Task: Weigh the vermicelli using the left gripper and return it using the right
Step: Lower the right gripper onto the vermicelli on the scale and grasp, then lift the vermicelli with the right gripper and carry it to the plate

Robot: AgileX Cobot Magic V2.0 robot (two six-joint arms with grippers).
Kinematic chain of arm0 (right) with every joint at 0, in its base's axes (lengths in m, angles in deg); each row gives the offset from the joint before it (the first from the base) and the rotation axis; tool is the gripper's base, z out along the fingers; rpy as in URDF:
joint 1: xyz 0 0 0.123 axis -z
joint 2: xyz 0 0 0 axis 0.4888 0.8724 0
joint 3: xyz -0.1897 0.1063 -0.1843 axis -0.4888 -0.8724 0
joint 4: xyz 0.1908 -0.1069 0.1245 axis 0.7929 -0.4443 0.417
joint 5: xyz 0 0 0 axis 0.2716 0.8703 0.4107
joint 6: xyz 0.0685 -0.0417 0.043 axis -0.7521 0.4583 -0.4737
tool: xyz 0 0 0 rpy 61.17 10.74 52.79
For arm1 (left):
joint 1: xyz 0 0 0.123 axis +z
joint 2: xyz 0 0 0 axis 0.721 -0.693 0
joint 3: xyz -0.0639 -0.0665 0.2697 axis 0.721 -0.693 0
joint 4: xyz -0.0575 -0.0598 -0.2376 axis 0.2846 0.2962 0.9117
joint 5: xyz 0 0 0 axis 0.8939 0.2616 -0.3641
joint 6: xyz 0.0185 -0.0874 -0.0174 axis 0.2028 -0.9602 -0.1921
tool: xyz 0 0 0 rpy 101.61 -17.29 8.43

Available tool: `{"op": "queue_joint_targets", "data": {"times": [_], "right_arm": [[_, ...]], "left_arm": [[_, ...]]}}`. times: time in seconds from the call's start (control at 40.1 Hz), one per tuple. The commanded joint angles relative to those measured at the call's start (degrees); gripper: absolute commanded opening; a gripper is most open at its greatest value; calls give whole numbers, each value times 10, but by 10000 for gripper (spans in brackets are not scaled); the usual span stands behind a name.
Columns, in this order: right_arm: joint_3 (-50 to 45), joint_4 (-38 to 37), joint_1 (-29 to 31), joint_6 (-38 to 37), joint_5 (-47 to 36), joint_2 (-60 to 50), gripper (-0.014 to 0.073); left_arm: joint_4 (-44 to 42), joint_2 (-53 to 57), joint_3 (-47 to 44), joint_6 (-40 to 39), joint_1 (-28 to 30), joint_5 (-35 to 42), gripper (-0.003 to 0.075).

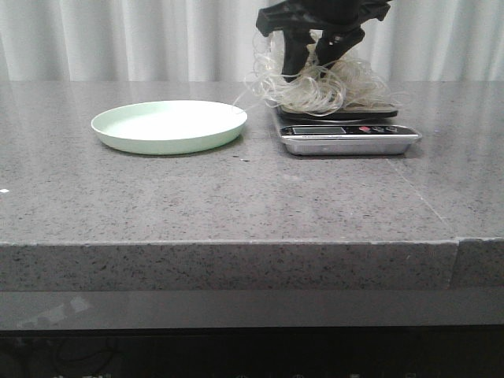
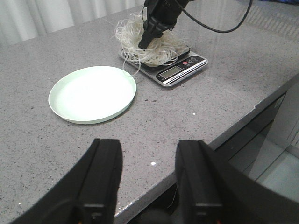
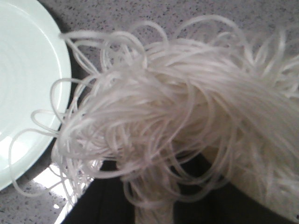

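Left claw (image 2: pixel 148 175): fingers apart, nothing between them, hanging over the near edge of the grey speckled surface (image 1: pixel 236 197), well back from everything on it. Going left to right in the front view: pale green plate (image 1: pixel 168 125) sits flat on the surface, bare inside. Just right of it is the kitchen scale (image 1: pixel 346 130), silver front with a display and buttons facing the camera, dark weighing platform on top. The vermicelli (image 1: pixel 315 83) sits on that platform as a loose whitish nest, stray loops spilling over the platform's left side toward the plate; one thin strand reaches the plate's rim in the front view. Right claw (image 1: pixel 315 43) is down from above, black fingers pushed into the top of the nest, strands bunched up around them. Can't tell from any view whether it's clenched on the noodles or just sitting in them: fingertips are buried. Right wrist view is nearly all noodle strands, close up and blurred, with the plate's edge (image 3: pixel 28 93) at one side and the dark scale platform under the strands. Left wrist view confirms the layout: plate (image 2: pixel 92 94) nearer, scale (image 2: pixel 175 70) beyond it with the nest (image 2: pixel 149 44) on top. White curtain (image 1: pixel 118 39) behind the surface.
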Motion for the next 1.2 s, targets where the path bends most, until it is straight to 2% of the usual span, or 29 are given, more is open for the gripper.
{"op": "queue_joint_targets", "data": {"times": [0.0,0.125,0.599,0.998,1.172], "right_arm": [[18,-5,2,7,-6,-32,207],[18,-5,2,7,-2,-33,174],[19,-5,2,7,7,-68,174],[19,0,2,7,-42,-130,164],[41,42,2,7,-76,-142,164]], "left_arm": [[2,-4,14,1,-4,42,376],[2,-4,14,1,-4,42,376],[2,-4,14,1,-4,42,376],[2,-4,14,1,-4,42,376],[2,-4,14,1,-4,42,376]]}}
